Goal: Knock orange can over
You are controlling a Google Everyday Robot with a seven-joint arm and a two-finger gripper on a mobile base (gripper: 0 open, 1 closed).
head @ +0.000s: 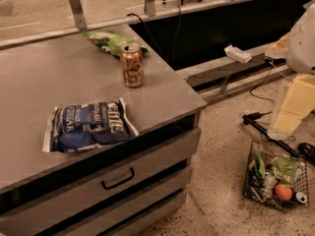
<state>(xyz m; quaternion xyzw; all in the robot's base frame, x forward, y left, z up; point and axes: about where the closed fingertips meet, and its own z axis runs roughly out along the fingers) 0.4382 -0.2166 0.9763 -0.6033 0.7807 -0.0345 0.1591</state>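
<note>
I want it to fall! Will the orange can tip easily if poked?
Probably: the orange can stands upright, tall and slim, so a high poke should topple it. Being round, it may then roll on the smooth counter. The claw is in view at the right edge.

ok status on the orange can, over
End effector in view at right. Orange can upright on counter. Green bag just behind it, blue bag apart in front.

On the blue chip bag point(91, 127) I read "VINEGAR" and what looks like "Kettle". The orange can point(132, 66) carries cursive script I can't make out. The gripper is at the right edge of my view.
</note>
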